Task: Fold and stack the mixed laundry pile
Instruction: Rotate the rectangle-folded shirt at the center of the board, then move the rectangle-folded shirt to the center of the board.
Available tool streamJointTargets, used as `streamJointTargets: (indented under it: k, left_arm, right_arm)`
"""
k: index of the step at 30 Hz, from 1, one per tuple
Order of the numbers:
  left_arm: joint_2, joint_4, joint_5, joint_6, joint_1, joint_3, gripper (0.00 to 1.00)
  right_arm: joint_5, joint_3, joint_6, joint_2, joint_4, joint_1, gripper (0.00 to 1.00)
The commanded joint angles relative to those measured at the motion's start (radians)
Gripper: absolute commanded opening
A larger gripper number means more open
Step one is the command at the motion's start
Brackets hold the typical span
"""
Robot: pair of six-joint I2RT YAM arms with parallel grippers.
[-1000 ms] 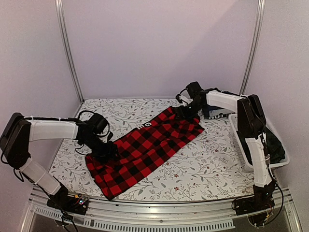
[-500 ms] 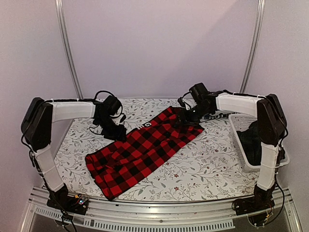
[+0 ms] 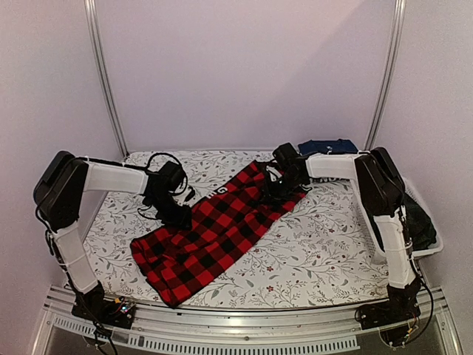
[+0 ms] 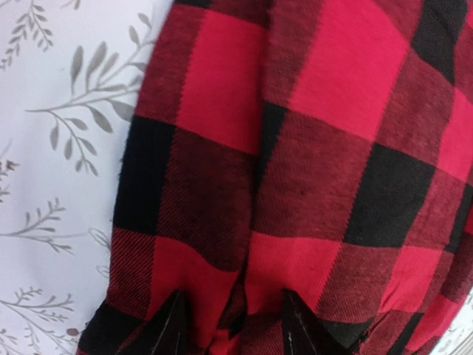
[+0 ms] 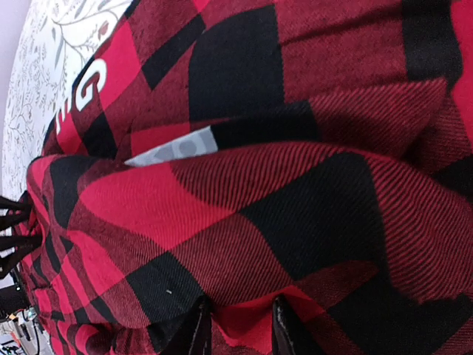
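Slippage is the chief risk: the shirt lies spread flat and slantwise across the tabletop, and each gripper has only a small ridge of cloth. If either pinch takes just the top layer, a lift would probably peel that layer off the one beneath and leave a crooked fold. If one side lets go while the other holds, the cloth would likely swing and bunch. A pinch that goes too deep could also catch the printed cover under the shirt and drag it along. The left grip point sits near the far long edge and the right one midway across the cloth's width, well apart, so uneven travel between the arms would skew the crease. The left gripper stands partway open at the shirt's left far edge, fingertips pressed into the weave with a hump of red-and-black cloth between them. The right gripper stands narrower, at the far right end near the white label, with a fold filling the gap. Whether either one truly has hold of the cloth I cannot tell. A navy garment lies folded at the far right, apart from the shirt.
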Motion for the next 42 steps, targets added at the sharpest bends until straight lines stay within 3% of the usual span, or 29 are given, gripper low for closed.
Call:
streamJointTargets:
  k: [1,8,12,18,26,35,42]
  left_arm:
    - [0.005,-0.017,0.157,-0.093,-0.085,-0.13,0.43]
    - [0.029,0.057,0.305,-0.189,-0.23,-0.062,0.45]
    - [0.079,0.014,0.311,-0.179,-0.245,0.105,0.45]
    - [0.051,-0.036,0.296,-0.155,-0.203,0.199,0.46]
    - [0.047,0.022,0.324,-0.168,-0.115,0.245,0.46]
    - [0.249,0.052,0.263,-0.238,-0.089,0.361,0.41]
    - [0.397,0.013,0.219,-0.245,-0.009,0.481,0.39]
  right_arm:
    - [0.083,0.143,-0.057,0.16,-0.042,-0.027,0.26]
    - [0.015,0.506,-0.194,0.367,-0.049,-0.056,0.29]
    - [-0.034,0.523,-0.232,0.307,-0.005,-0.073,0.34]
    - [-0.096,0.354,-0.201,0.078,0.026,-0.094,0.42]
    - [-0.179,-0.067,-0.077,-0.176,0.135,-0.034,0.42]
    - [-0.155,-0.2,-0.021,-0.153,0.164,0.026,0.4]
    - [-0.14,0.013,-0.082,0.046,0.088,-0.034,0.39]
